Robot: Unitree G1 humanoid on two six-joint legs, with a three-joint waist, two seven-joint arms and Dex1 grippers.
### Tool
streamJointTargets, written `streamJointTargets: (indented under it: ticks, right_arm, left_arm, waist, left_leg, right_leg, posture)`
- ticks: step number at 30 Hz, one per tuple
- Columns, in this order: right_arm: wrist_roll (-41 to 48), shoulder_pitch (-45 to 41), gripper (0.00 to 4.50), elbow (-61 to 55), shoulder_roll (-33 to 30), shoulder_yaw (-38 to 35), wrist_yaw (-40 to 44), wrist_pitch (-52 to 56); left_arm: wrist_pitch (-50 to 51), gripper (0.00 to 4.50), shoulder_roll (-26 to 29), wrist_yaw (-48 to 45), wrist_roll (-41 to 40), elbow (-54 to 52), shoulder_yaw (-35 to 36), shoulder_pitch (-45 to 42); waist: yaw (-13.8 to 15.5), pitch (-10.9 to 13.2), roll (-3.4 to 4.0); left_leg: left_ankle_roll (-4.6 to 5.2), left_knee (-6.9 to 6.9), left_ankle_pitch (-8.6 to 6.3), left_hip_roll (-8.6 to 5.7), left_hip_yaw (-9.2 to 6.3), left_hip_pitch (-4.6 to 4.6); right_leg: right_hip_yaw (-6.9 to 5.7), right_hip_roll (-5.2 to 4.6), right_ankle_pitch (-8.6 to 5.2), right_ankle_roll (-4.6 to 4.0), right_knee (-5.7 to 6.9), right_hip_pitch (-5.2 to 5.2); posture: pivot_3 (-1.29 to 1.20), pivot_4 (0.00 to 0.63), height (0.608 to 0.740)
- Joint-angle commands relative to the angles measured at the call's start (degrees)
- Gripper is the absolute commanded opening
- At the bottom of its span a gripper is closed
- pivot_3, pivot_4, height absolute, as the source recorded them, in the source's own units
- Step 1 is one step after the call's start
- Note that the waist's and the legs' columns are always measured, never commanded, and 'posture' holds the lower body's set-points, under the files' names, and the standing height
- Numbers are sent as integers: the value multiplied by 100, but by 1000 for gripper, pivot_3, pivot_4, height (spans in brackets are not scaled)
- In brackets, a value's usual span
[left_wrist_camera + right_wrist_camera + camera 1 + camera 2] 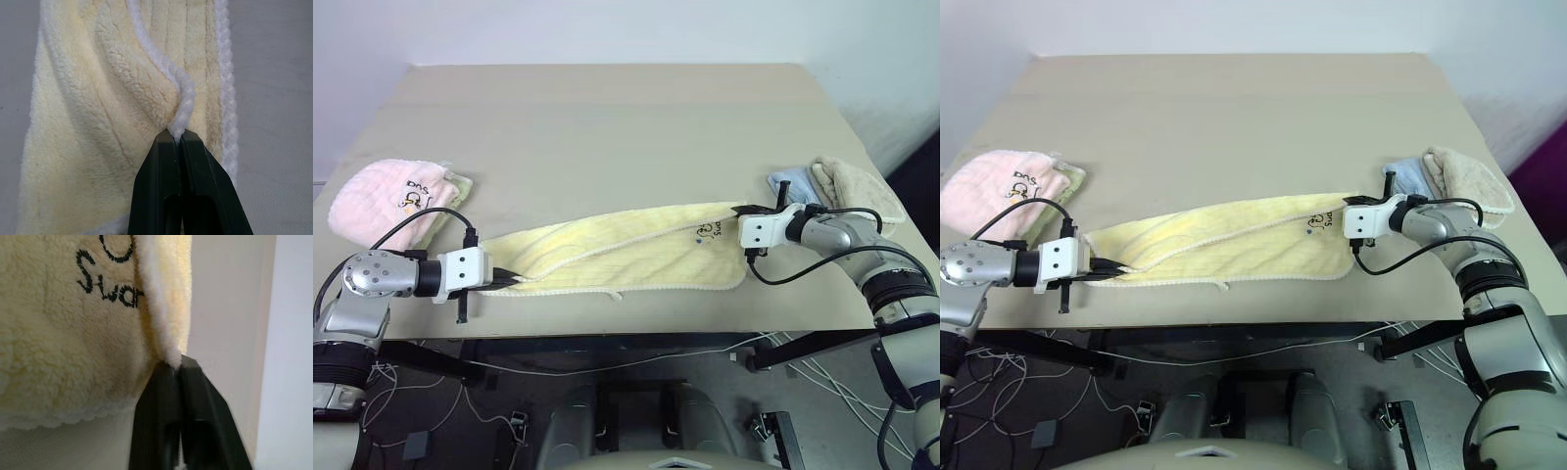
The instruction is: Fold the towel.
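I see the pale yellow towel stretched across the near part of the table, with my left gripper pinched tight on its whitish hem at one end and my right gripper clamped on the logo corner.

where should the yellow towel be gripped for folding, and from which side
By the white hemmed edge at its two short ends, each arm coming in from its own side. The towel lies stretched long across the table, so its ends face the arms. Both grippers are already shut on that hem: the left gripper and the right gripper.
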Motion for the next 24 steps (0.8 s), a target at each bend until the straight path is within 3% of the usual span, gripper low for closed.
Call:
streamJointTargets:
  ticks: [1,5,10,18,24]
  right_arm:
    - [28,-203,26,-33,-63,-73,-114,-80]
    - [-10,-251,26,-87,-132,-110,-226,-62]
    - [207,-611,26,7,-117,-308,-292,16]
    - [131,-1873,26,763,-88,-322,-630,328]
    - [394,-2623,26,931,-378,-562,-594,297]
  left_arm:
    - [-65,0,5,111,-19,37,111,-14]
    - [125,0,-237,317,-378,149,357,-188]
    - [880,0,-720,854,-949,356,794,-1054]
    - [611,0,-1196,1932,-501,2381,905,-3385]
    - [245,0,-967,2545,-343,3637,1114,-4818]
  waist:
    - [-1,0,0]
    - [2,0,1]
    - [35,2,2]
    - [10,4,0]
    - [-7,7,0]
  left_leg:
    - [0,0,0,0,0,0]
    - [0,0,0,0,1,0]
    - [0,6,1,-1,-3,0]
    - [-2,5,4,-4,17,8]
    - [-2,-5,4,-4,26,6]
  right_leg:
    - [0,0,0,0,0,0]
    - [0,0,0,0,0,0]
    - [0,-1,1,1,5,2]
    - [0,2,0,5,3,11]
    - [2,2,-3,9,1,8]
  posture:
    - [0,150,740]
    - [0,150,740]
    - [0,150,740]
    - [0,150,740]
    - [0,150,740]
